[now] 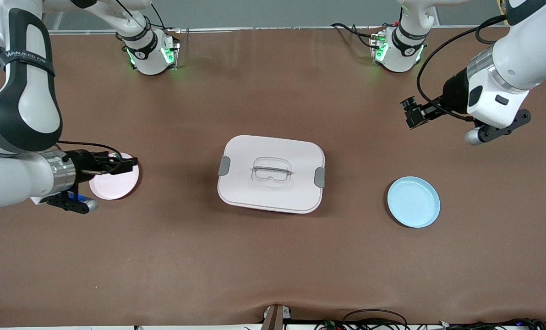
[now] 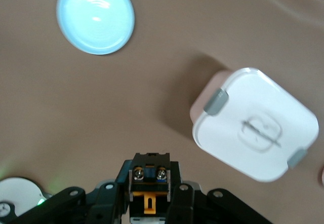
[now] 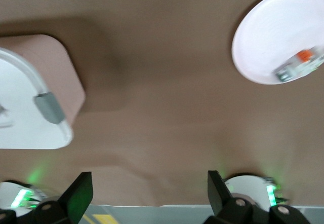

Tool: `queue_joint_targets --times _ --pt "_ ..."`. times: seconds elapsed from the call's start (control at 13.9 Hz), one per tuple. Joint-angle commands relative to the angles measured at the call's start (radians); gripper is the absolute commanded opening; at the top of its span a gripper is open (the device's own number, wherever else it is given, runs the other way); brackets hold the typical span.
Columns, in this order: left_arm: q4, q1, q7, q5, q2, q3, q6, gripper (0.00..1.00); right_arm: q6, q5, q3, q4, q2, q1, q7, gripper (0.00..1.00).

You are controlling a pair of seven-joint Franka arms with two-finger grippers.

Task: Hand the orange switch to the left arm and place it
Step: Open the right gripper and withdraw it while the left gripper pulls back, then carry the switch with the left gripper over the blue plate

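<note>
The left gripper (image 1: 408, 111), clamping the orange switch (image 2: 148, 196), hangs over the desk (image 1: 273, 266); the right gripper (image 1: 128, 163), spread wide, is over the pink plate (image 1: 112, 185).

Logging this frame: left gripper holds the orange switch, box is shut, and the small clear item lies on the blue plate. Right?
No: the small clear item lies on the pink plate, per the right wrist view; the blue plate is bare. The left gripper does hold the orange switch; the box is shut.

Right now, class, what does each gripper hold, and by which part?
The left gripper grips the orange switch by its sides. The right gripper, open over the pink plate, holds nothing.
</note>
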Motion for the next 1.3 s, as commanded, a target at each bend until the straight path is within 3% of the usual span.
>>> queue_joint_targets --times 0.0,0.36,0.5,0.65,0.94,1.23 --pt "-0.005 0.007 -0.146 0.029 -0.017 0.015 -0.009 0.0 -0.044 -0.106 0.015 -0.005 -0.044 -0.023 -0.122 1.0" --pt "-0.021 0.037 -0.405 0.053 0.037 0.032 -0.008 0.0 -0.087 -0.193 0.012 -0.005 -0.081 -0.031 -0.204 1.0" --pt "-0.021 0.03 -0.499 0.189 0.067 0.029 -0.003 0.0 -0.093 -0.216 0.016 -0.005 -0.108 -0.031 -0.263 1.0" --pt "-0.028 0.027 -0.547 0.242 0.097 0.027 0.021 0.0 -0.142 -0.233 0.016 -0.005 -0.117 -0.025 -0.294 1.0" --pt "-0.142 0.039 -0.686 0.269 0.1 0.029 0.222 0.0 -0.211 -0.247 0.016 -0.006 -0.124 -0.037 -0.3 1.0" --pt "-0.269 0.079 -0.691 0.279 0.104 0.029 0.389 0.0 -0.188 -0.241 0.026 -0.003 -0.124 -0.043 -0.306 1.0"
